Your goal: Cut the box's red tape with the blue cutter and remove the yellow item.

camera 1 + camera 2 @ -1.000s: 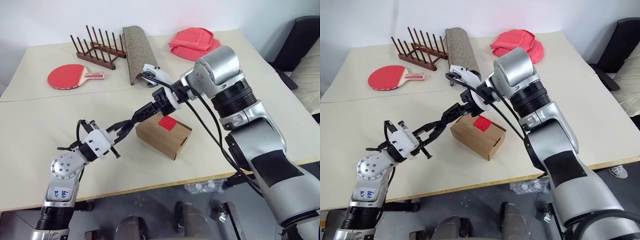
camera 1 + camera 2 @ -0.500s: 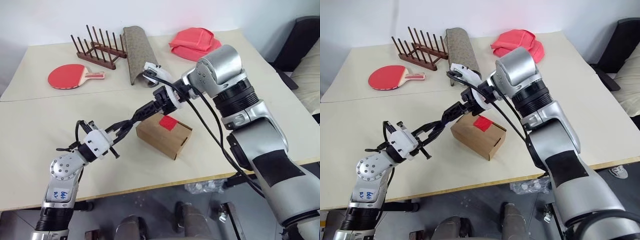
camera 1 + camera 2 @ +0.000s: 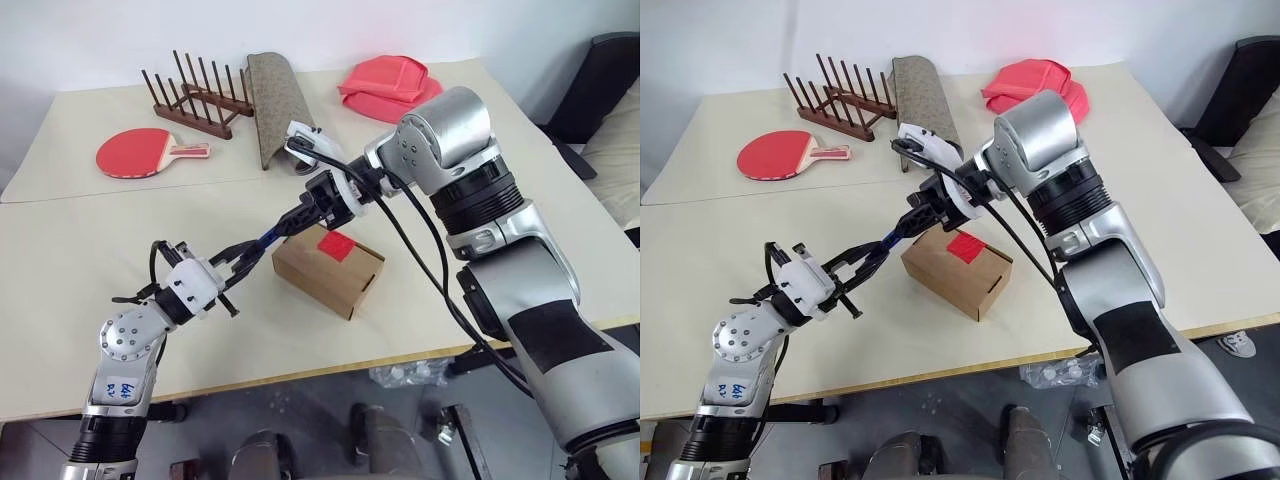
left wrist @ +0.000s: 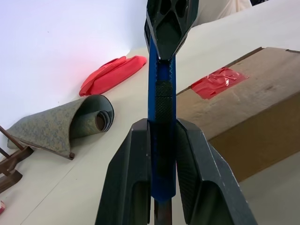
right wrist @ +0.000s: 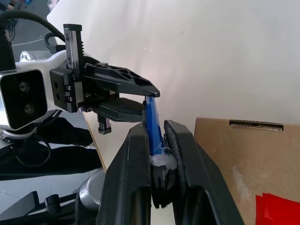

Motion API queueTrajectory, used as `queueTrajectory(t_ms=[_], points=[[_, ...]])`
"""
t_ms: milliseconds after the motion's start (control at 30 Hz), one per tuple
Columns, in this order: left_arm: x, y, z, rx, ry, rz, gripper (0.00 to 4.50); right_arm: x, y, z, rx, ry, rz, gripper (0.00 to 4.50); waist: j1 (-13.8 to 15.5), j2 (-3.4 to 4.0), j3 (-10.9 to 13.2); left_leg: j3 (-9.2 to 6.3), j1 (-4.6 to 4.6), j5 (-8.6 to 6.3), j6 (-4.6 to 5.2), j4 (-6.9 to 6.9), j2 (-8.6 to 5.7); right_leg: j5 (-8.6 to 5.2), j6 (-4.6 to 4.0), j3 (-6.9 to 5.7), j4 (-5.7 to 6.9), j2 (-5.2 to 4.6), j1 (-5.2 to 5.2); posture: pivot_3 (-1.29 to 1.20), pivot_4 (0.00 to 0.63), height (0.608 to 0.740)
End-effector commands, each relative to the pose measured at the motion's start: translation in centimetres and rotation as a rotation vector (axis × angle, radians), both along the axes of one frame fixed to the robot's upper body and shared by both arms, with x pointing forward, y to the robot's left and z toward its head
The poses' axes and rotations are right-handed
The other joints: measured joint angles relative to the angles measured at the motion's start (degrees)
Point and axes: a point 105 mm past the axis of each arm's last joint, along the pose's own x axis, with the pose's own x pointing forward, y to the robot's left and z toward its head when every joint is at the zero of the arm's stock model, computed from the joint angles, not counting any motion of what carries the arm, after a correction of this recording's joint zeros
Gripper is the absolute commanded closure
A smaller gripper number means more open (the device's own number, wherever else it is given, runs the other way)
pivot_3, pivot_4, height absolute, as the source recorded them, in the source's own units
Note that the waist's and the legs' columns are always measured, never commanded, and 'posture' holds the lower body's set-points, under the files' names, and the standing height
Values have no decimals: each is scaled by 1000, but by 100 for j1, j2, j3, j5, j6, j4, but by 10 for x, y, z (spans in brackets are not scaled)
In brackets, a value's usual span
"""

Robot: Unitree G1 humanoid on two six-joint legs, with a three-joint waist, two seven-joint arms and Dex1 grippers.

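Observation:
The brown box [image 3: 330, 272] lies on the table with its flaps closed and the red tape [image 3: 335, 244] on top. Just left of it and above the table, the blue cutter [image 3: 272, 234] hangs between both grippers. My left gripper [image 3: 255, 250] is shut on the cutter's near end [image 4: 161, 93]. From the upper right, my right gripper [image 3: 292, 222] reaches down, shut on the cutter's other end [image 5: 152, 124]. The two grippers nearly meet tip to tip beside the box's left corner. The yellow item is hidden.
At the back of the table lie a red paddle [image 3: 135, 153], a wooden rack [image 3: 195, 95], a rolled mat [image 3: 272, 105] and a red cloth [image 3: 390, 85]. A dark chair [image 3: 600, 90] stands past the right edge. The table's front edge [image 3: 300, 375] is near the box.
My right gripper's fingers, open around the cutter's far end a second ago, have shut on it. Both arms and the box have stayed in place.

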Motion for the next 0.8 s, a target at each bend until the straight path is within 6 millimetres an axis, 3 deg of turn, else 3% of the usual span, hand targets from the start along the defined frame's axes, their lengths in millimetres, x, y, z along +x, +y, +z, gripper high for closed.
queueTrajectory(t_ms=[33, 200, 400, 467, 567, 700, 800], points=[[3, 14, 12, -126, 118, 33, 3138, -5, 0, 22, 75, -49, 26, 4339, 0, 0, 0, -1, 0, 0, 0, 0, 0, 0, 0, 0, 0, 0, 0, 0, 150, 740], [-2, 37, 29, -186, 168, 58, 1613, 2, -6, 41, 142, -99, -17, 4339, -1, -3, 2, -4, 0, 1, -1, 0, 2, 0, 0, -1, 2, 1, 0, 0, 150, 740], [-18, 84, 36, -272, 229, 162, 14, 15, -25, 62, 207, -174, -97, 4339, -7, -3, 2, -3, 1, -1, -4, -2, 2, 0, 0, -3, 0, 1, 0, 0, 150, 740], [-31, 78, 21, -291, 364, 114, 0, 20, -32, 66, 224, -200, -130, 4339, -13, -5, 3, -3, 1, -2, -5, -2, 2, 0, 0, -2, -1, 1, 0, 0, 150, 740], [-46, 54, 11, -335, 473, 18, 0, 28, -45, 70, 249, -230, -191, 4339, -12, -8, 6, -1, 3, -5, -10, -2, 2, 0, 0, -1, -1, 1, 0, 0, 150, 740], [-46, 17, 20, -393, 475, -98, 0, 33, -60, 77, 285, -266, -243, 4339, 81, -13, 9, -5, 0, -5, -10, 4, 3, 0, 0, -1, -3, 2, 4, 0, 150, 740], [-42, -19, 30, -430, 505, -224, 567, 29, -76, 78, 296, -294, -262, 4339, 158, -19, 7, -6, 2, -4, -8, 10, 1, 0, 0, 4, -2, 2, 9, 0, 150, 740]])
